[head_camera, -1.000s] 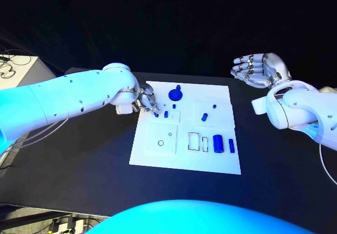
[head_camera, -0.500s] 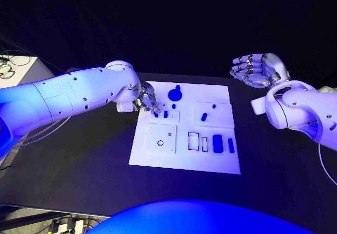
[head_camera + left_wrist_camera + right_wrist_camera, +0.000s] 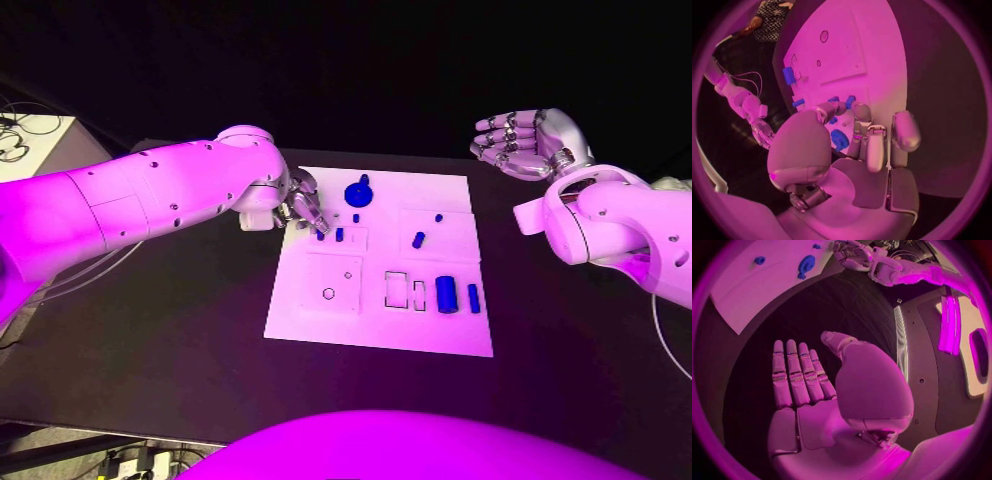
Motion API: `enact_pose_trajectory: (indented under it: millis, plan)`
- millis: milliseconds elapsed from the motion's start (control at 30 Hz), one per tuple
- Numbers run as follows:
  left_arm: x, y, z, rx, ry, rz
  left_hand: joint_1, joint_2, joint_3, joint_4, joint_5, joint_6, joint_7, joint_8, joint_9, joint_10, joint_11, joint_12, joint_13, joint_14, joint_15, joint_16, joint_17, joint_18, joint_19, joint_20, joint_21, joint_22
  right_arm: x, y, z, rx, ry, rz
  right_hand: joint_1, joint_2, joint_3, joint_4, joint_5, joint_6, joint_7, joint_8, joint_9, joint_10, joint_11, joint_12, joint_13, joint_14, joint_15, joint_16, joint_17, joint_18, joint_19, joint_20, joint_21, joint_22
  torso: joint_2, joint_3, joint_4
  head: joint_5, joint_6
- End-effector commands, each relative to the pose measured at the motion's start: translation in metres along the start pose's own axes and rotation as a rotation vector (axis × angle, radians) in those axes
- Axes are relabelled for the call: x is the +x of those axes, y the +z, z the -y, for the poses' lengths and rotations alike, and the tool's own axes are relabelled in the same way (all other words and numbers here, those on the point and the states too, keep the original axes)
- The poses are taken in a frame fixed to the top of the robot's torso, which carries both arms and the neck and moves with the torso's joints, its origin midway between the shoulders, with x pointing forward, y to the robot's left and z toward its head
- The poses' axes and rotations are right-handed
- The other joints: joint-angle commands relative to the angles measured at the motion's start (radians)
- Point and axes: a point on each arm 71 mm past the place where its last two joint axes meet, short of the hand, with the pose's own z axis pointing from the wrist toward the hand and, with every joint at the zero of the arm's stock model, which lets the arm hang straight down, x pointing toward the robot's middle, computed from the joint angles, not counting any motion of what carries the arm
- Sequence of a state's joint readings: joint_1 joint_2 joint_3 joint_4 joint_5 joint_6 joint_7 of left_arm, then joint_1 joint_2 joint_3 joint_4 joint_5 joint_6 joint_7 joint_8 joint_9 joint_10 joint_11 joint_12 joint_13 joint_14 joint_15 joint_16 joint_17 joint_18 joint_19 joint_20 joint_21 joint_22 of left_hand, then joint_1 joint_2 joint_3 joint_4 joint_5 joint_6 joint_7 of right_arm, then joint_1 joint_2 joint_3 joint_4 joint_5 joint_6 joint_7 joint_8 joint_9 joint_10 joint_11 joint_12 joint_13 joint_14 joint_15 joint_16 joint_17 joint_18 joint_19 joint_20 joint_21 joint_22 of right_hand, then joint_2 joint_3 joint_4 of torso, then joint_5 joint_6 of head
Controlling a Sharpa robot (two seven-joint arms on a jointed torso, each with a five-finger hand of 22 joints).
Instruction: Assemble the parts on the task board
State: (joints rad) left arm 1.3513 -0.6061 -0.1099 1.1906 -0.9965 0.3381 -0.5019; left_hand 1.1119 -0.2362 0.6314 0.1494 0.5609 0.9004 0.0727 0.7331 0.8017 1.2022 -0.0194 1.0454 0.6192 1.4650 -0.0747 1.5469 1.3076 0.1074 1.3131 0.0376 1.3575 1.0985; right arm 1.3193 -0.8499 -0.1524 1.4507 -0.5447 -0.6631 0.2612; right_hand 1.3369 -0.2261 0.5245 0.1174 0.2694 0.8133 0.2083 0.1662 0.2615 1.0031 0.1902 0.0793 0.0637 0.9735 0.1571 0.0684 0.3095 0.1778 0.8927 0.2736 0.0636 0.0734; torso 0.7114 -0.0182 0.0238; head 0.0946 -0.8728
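- Looking down from the head camera, you see the board (image 3: 378,330) in the middle of the frame, a white plate on the black table (image 3: 159,330).
- Your left hand (image 3: 299,208) sits at the board's upper left corner, fingers curled down toward a small peg (image 3: 320,236) standing there.
- From the left wrist camera the fingertips (image 3: 861,112) close in just beside two small blue pieces (image 3: 842,100), but you cannot tell whether anything is pinched or only touched.
- A second peg (image 3: 340,236) stands just right of the first, with a tiny blue piece (image 3: 356,217) above it.
- A round knob (image 3: 359,192) with a short stem lies near the board's top edge, right of your left hand.
- Right of centre, a slanted peg (image 3: 418,240) sits in a square recess, and a small dot (image 3: 438,217) lies above it.
- In the lower right part of the board a thick bar (image 3: 447,294) and a thin bar (image 3: 475,298) stand side by side, beside two outlined slots (image 3: 397,289).
- Your right hand (image 3: 526,143) hangs at the upper right of the frame, well off the board, palm up.
- The right wrist camera shows that hand (image 3: 817,390) released, fingers straight and side by side, holding nothing.
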Motion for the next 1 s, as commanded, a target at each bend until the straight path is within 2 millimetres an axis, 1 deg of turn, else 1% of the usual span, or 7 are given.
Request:
enact_pose_trajectory:
  millis: [33,233,667,733,833,933,1000]
  plan:
    - [0.003,0.003,-0.004,-0.015,0.011,0.037,-0.013,0.004,0.117,-0.137,-0.006,-0.030,-0.026,-0.010,0.000,-0.010,-0.003,-0.003,-0.003,0.087,0.000,-0.005,0.208,-0.008,-0.010,0.001,-0.009,-0.006,0.001,0.000,-0.001,-0.012,0.002,-0.014,-0.007,-0.001,-0.003,-0.005,0.004,-0.005,0.048,-0.003,-0.001,0.001,0.009,-0.006,-0.001,-0.004,0.006,-0.004,-0.001,0.006,-0.005,0.002,-0.001,-0.001,0.000,-0.0010,0.0002,0.001,0.000]
    - [0.002,0.002,-0.007,-0.019,0.008,0.055,-0.051,0.003,-0.012,-0.055,-0.007,-0.013,-0.026,-0.033,-0.016,-0.027,-0.002,0.009,0.002,0.083,0.000,-0.012,0.197,-0.006,-0.013,0.000,-0.025,-0.023,0.001,-0.001,-0.001,-0.012,0.003,-0.016,-0.008,0.000,-0.004,-0.005,0.005,-0.006,0.048,-0.004,-0.002,0.000,0.010,-0.007,-0.001,-0.005,0.006,-0.004,-0.002,0.006,-0.006,0.002,-0.001,-0.002,0.000,-0.0001,-0.0002,0.000,0.000]
    - [0.001,0.001,-0.011,-0.030,0.019,0.062,-0.057,-0.016,-0.130,0.013,-0.022,-0.006,-0.023,-0.040,-0.018,-0.031,0.001,0.020,0.012,0.082,0.002,-0.013,0.195,-0.005,-0.011,0.001,-0.033,-0.028,0.001,-0.001,0.000,-0.010,0.003,-0.018,-0.009,0.000,-0.006,-0.006,0.005,-0.006,0.049,-0.005,-0.002,0.000,0.011,-0.009,-0.001,-0.006,0.007,-0.005,-0.005,0.006,-0.007,0.003,-0.002,-0.004,0.000,0.0002,-0.0009,-0.001,0.000]
    - [0.001,0.001,-0.011,-0.031,0.018,0.064,-0.047,-0.015,-0.164,0.039,-0.099,-0.006,-0.022,-0.043,-0.019,-0.033,0.001,0.023,0.013,0.082,0.002,-0.013,0.195,-0.005,-0.011,0.002,-0.035,-0.029,0.001,-0.001,0.000,-0.010,0.003,-0.018,-0.009,0.000,-0.006,-0.006,0.005,-0.006,0.049,-0.005,-0.002,0.000,0.011,-0.009,-0.001,-0.006,0.007,-0.005,-0.005,0.006,-0.007,0.003,-0.002,-0.004,0.000,0.0000,-0.0006,-0.001,0.000]
    - [0.001,0.001,-0.012,-0.031,0.013,0.073,-0.040,-0.017,-0.186,0.063,-0.129,-0.005,-0.021,-0.044,-0.019,-0.033,0.002,0.026,0.016,0.082,0.003,-0.013,0.195,-0.005,-0.011,0.003,-0.037,-0.031,0.001,-0.001,0.000,-0.009,0.003,-0.018,-0.009,0.000,-0.006,-0.006,0.005,-0.006,0.050,-0.006,-0.003,0.000,0.011,-0.009,-0.001,-0.007,0.008,-0.005,-0.006,0.006,-0.008,0.003,-0.002,-0.004,0.000,-0.0004,-0.0005,-0.001,0.000]
    - [0.000,0.000,-0.014,-0.028,0.002,0.088,-0.039,-0.017,-0.221,0.110,-0.186,-0.006,-0.019,-0.046,-0.019,-0.035,0.004,0.028,0.015,0.081,0.005,-0.014,0.194,-0.004,-0.012,0.004,-0.040,-0.034,0.001,-0.001,0.000,-0.009,0.003,-0.018,-0.010,0.000,-0.007,-0.006,0.005,-0.006,0.050,-0.006,-0.003,-0.001,0.011,-0.010,-0.001,-0.008,0.008,-0.005,-0.007,0.006,-0.009,0.004,-0.002,-0.005,-0.001,-0.0005,-0.0007,-0.002,0.000]
    - [-0.001,-0.002,-0.014,-0.024,-0.009,0.098,-0.046,-0.013,-0.262,0.142,-0.251,-0.005,-0.017,-0.045,-0.018,-0.035,0.006,0.032,0.017,0.082,0.007,-0.014,0.194,-0.004,-0.012,0.006,-0.041,-0.034,0.001,-0.002,0.001,-0.009,0.003,-0.018,-0.010,0.000,-0.008,-0.006,0.005,-0.006,0.050,-0.006,-0.003,-0.001,0.011,-0.010,-0.001,-0.008,0.008,-0.005,-0.007,0.006,-0.010,0.004,-0.002,-0.006,0.000,-0.0005,-0.0002,-0.002,0.000]
